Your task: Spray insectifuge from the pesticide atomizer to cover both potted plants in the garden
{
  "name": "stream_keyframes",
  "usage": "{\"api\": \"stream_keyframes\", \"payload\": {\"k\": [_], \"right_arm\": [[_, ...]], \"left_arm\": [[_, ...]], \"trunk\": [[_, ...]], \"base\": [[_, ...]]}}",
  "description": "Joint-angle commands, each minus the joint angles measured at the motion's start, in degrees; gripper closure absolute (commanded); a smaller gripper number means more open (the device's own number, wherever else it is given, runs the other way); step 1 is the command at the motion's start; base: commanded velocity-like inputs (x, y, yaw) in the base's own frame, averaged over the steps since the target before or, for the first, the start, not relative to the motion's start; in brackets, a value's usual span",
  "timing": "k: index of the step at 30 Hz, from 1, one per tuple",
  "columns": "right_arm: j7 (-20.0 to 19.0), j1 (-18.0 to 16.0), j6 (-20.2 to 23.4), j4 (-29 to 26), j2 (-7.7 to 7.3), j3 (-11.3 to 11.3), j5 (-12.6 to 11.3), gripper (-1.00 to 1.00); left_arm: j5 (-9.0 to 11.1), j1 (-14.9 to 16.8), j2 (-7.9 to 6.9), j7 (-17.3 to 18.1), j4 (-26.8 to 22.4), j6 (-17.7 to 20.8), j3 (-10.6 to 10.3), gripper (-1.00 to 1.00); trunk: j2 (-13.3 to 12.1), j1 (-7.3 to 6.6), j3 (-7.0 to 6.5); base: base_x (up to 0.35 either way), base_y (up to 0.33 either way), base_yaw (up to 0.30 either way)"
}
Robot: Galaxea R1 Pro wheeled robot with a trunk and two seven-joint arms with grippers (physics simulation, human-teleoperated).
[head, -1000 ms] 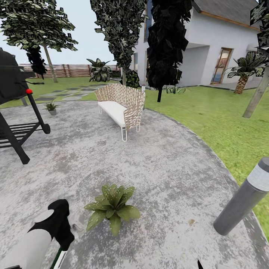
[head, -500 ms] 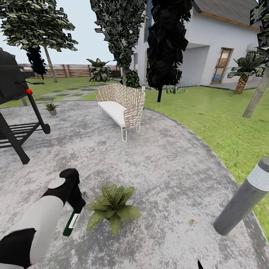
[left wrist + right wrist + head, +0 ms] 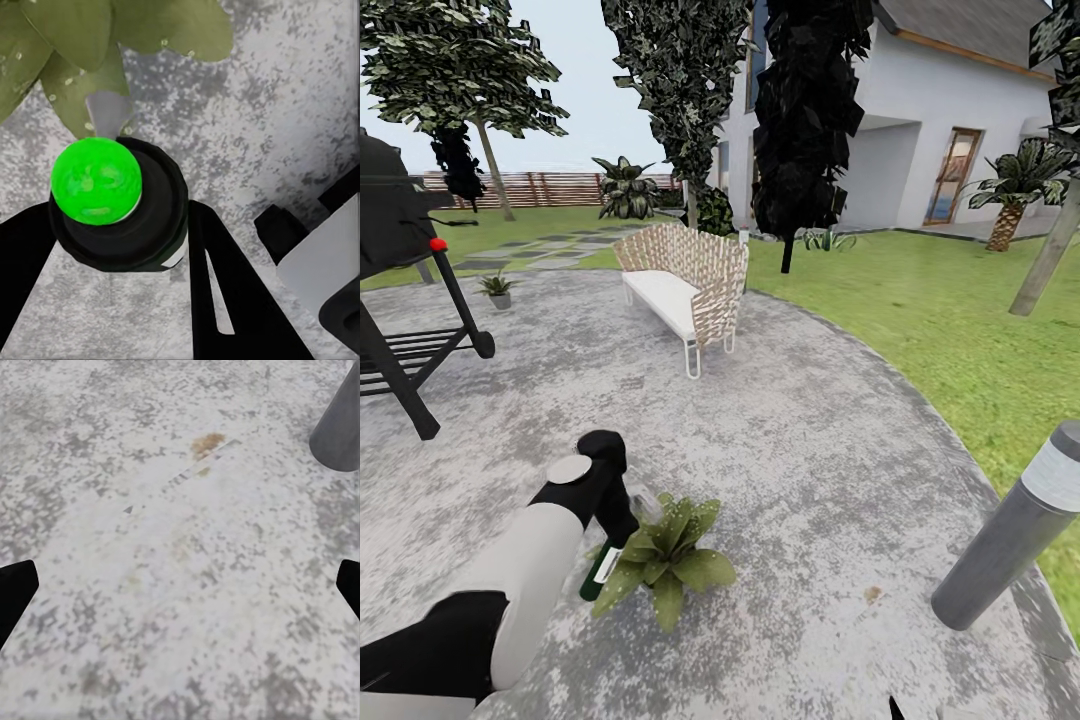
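- two potted plants: broad-leaved plant [image 3: 663, 560] on the patio [image 3: 800, 450]; spiky plant [image 3: 497, 289] far off by the grill [image 3: 400, 290].
- left gripper [image 3: 622, 520] clamps the pesticide atomizer [image 3: 601, 572], touching the broad leaves.
- right gripper [image 3: 180, 585]: fingers spread wide, holding nothing.

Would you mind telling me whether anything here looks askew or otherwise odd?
Only the slim dark green bottle with a white label: the left gripper holds it tilted, nozzle toward the broad-leaved potted plant, and droplets speckle the leaves. That fits spraying; nothing looks damaged.
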State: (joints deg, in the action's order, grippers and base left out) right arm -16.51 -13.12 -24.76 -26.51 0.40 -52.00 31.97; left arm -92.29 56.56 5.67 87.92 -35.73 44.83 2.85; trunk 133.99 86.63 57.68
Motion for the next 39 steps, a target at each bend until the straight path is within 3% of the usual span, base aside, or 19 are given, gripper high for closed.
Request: {"api": "stream_keyframes", "payload": {"k": [1, 6, 20, 27, 32, 35, 39], "right_arm": [[-0.45, -0.07, -0.2, -0.03, 0.04, -0.49, 0.28, -1.0], [-0.45, -0.07, -0.2, -0.03, 0.04, -0.47, 0.28, -1.0], [-0.45, -0.07, -0.2, 0.07, 0.04, -0.47, 0.3, -1.0], [-0.45, -0.07, -0.2, 0.05, 0.04, -0.47, 0.29, -1.0], [-0.45, -0.07, -0.2, 0.05, 0.04, -0.47, 0.29, -1.0], [-0.45, -0.07, -0.2, 0.05, 0.04, -0.47, 0.28, -1.0], [-0.45, -0.07, -0.2, 0.05, 0.04, -0.47, 0.29, -1.0]], "left_arm": [[-0.58, 0.04, 0.16, 0.5, -0.03, 0.61, 0.21, 1.0], [-0.46, 0.04, 0.28, 2.08, 0.38, 0.61, 0.13, 1.0], [-1.56, -0.84, -0.17, 2.08, 0.78, 0.43, -0.23, 1.0], [-1.37, -0.92, 1.79, 2.08, 0.84, 0.59, 0.14, 1.0], [-1.44, -0.57, 1.1, 2.08, 0.84, 0.39, -0.11, 1.0], [-1.41, -0.08, -0.49, 2.08, 0.84, 0.28, -0.05, 1.0], [-1.45, -0.2, -1.29, 2.08, 0.84, 0.32, -0.09, 1.0]], "trunk": [[0.02, -0.01, 0.05], [0.02, -0.01, 0.05], [0.02, -0.01, 0.05], [0.02, -0.01, 0.05], [0.02, -0.01, 0.05], [0.02, -0.01, 0.05], [0.02, -0.01, 0.05]], "base": [[0.0, 0.0, 0.0], [-0.077, -0.106, 0.0], [-0.009, -0.014, 0.0], [0.0, 0.0, 0.0], [0.0, 0.0, 0.0], [0.0, 0.0, 0.0], [0.0, 0.0, 0.0]]}}
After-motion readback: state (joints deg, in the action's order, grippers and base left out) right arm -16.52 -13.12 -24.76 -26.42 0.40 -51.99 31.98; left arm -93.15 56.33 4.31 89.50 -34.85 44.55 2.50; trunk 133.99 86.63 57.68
